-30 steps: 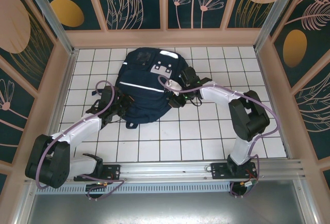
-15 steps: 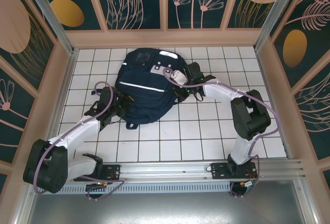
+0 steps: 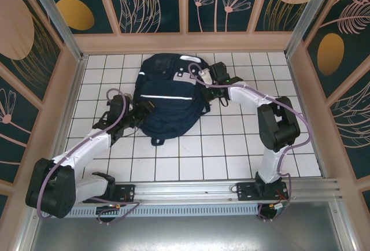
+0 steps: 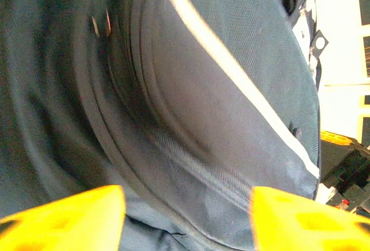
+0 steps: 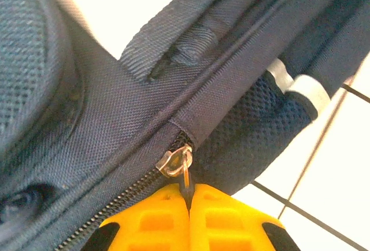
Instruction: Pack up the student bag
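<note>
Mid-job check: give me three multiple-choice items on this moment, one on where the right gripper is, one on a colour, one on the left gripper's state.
1. Where is the right gripper?
A. At the zipper pull of the student bag
B. Resting on bare tile
C. Over the bag's middle

2. What colour is the stripe across the bag?
A. Red
B. White
C. Green

3. The left gripper is:
A. Shut on a strap
B. Shut on nothing
C. Open

Answers:
1 A: its yellow fingers pinch the pull tab.
2 B: the band reads white against navy.
3 C: its fingers stand wide apart before the fabric.
</note>
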Robot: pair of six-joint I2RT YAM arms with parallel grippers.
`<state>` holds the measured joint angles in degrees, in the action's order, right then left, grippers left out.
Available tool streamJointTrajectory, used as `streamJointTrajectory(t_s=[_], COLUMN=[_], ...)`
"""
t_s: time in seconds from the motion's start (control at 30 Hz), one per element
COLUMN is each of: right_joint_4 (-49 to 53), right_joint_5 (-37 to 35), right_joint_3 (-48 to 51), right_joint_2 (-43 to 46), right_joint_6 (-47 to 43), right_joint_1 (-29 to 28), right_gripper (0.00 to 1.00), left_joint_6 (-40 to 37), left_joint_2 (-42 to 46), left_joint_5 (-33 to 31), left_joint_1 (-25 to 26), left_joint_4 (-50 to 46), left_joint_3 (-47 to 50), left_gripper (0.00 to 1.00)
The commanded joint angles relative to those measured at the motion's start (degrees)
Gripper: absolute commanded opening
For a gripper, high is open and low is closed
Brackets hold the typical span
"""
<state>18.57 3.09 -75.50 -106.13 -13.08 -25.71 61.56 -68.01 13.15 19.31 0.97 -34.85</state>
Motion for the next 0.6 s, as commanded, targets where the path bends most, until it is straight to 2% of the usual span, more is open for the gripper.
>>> streamJointTrajectory(t_s=[0.0, 0.13, 0.2, 0.27, 0.33, 0.37, 0.5, 0.53, 0.57], right_joint_4=[-0.6, -1.7, -3.3, -4.7, -6.1, -7.0, -13.6, -15.1, -16.5], right_joint_5=[-5.8, -7.4, -7.3, -5.2, -5.2, -5.0, -6.0, -6.9, -8.2], right_joint_3=[2.2, 3.8, 4.8, 5.5, 6.1, 6.7, 11.8, 13.3, 14.6], right_joint_2=[5.5, 7.7, 8.7, 10.7, 13.0, 14.8, 23.5, 25.6, 27.3], right_joint_6=[0.6, 2.2, 3.0, 5.0, 9.2, 10.9, 14.8, 15.5, 15.7], right_joint_1=[3.4, 7.3, 8.1, 8.2, 8.3, 8.8, 10.8, 11.8, 12.6], right_gripper=[0.00, 0.01, 0.06, 0.29, 0.58, 0.68, 0.94, 0.99, 0.99], left_joint_6=[-4.8, -7.2, -8.5, -9.9, -11.3, -12.8, -19.5, -21.7, -24.0], left_joint_2=[1.2, 2.7, 3.5, 4.0, 4.3, 4.4, 5.4, 5.9, 6.5], left_joint_5=[0.8, -3.4, -6.4, -10.2, -15.2, -18.1, -35.0, -39.6, -43.2], left_joint_1=[-0.3, -0.6, -1.0, -2.1, -3.1, -3.5, -4.4, -4.6, -4.8], left_joint_4=[-3.5, -7.4, -8.9, -10.0, -10.7, -10.7, -9.3, -7.4, -5.0], left_joint_3=[-3.5, -5.7, -6.7, -8.3, -10.0, -10.8, -12.6, -11.9, -10.8], left_gripper=[0.81, 0.91, 0.91, 0.94, 0.97, 0.98, 0.98, 0.99, 0.99])
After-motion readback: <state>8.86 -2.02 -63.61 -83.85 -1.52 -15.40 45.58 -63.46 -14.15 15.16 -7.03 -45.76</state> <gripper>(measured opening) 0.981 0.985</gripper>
